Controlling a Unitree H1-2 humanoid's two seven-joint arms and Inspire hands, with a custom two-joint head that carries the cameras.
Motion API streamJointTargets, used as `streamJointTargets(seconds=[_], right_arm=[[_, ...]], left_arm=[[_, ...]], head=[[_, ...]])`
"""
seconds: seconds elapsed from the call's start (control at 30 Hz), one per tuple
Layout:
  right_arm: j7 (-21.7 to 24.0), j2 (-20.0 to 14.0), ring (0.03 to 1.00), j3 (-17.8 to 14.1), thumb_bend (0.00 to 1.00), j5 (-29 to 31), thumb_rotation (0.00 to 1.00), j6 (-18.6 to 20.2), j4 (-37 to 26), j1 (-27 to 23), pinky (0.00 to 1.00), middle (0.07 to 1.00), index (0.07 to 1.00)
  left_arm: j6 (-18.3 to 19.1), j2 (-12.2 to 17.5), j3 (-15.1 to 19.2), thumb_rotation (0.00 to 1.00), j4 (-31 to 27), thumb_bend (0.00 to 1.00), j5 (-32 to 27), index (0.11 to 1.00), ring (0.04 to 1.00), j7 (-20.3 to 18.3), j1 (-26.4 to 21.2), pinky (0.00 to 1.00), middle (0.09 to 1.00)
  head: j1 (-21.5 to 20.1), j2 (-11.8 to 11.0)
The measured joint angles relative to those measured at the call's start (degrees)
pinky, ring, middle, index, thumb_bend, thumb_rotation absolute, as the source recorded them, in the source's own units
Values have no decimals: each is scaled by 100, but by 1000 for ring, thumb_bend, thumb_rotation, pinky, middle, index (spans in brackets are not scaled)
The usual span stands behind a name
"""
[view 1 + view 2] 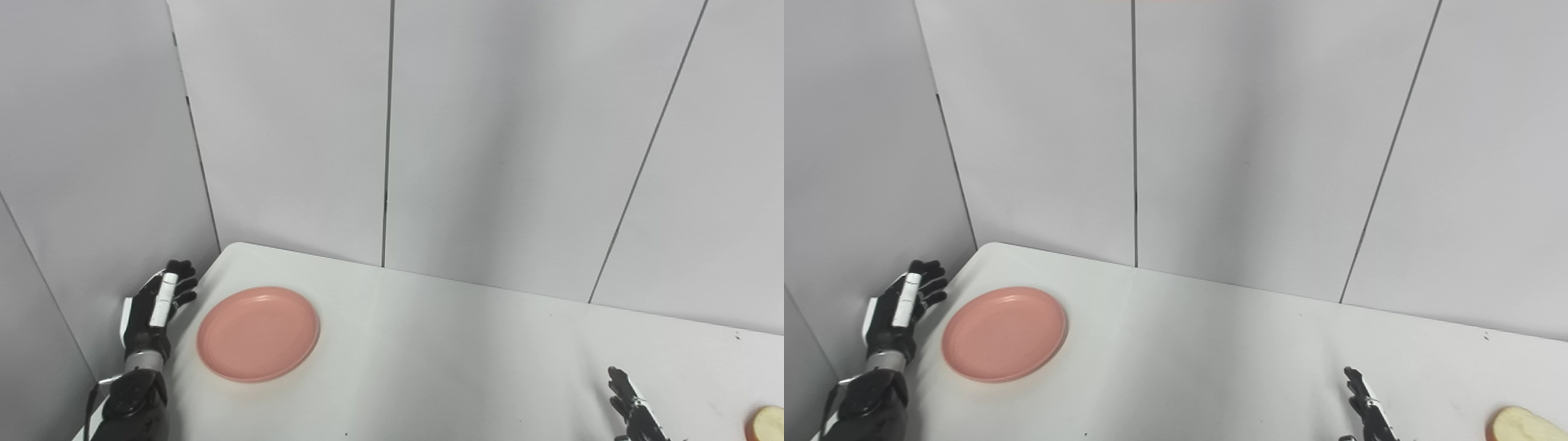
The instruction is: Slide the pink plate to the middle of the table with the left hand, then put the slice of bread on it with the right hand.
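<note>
The pink plate (258,333) lies flat and empty at about nine o'clock on the white table (441,355), close to the table's left edge and its far-left corner, well apart from the middle where it belongs. Just beside it, at the plate's nine o'clock, the left hand (156,306) stands off the table's edge with its fingers spread and nothing in it, not touching the rim as far as I can tell. The likely trouble lies there: the plate is shallow and smooth on a smooth top, so a push that lands off-centre would probably spin it or send it toward twelve o'clock instead of toward the middle, and fingers that ride over the low rim could tip it. Too hard a shove could overshoot. At about four o'clock on the table, the right hand (1369,407) shows only its fingertips at the bottom edge, apparently extended and empty, though I cannot tell its full state. The slice of bread (1522,424) sits beyond it near the right corner, partly cut off by the frame.
</note>
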Motion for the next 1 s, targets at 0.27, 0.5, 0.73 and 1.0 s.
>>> streamJointTargets(seconds=[0.27,0.5,0.73,1.0], right_arm=[[0,-2,985,27,773,-1,898,103,-154,139,990,981,934],[-1,-13,989,61,747,-67,902,121,-196,159,990,985,929],[-2,-15,988,83,736,-99,889,125,-216,182,989,985,931],[-16,-21,981,110,676,-216,888,123,-216,198,978,984,927]], left_arm=[[-92,-211,-107,841,44,926,-135,717,794,-251,-99,789,759],[-103,-416,-219,848,-124,916,-172,705,780,-339,-83,710,768],[205,-641,-529,858,-885,897,-38,696,746,-398,232,722,750],[646,-714,-879,872,-1600,947,192,731,763,-458,542,727,765]], head=[[0,44],[-35,53],[-70,62],[-79,62]])
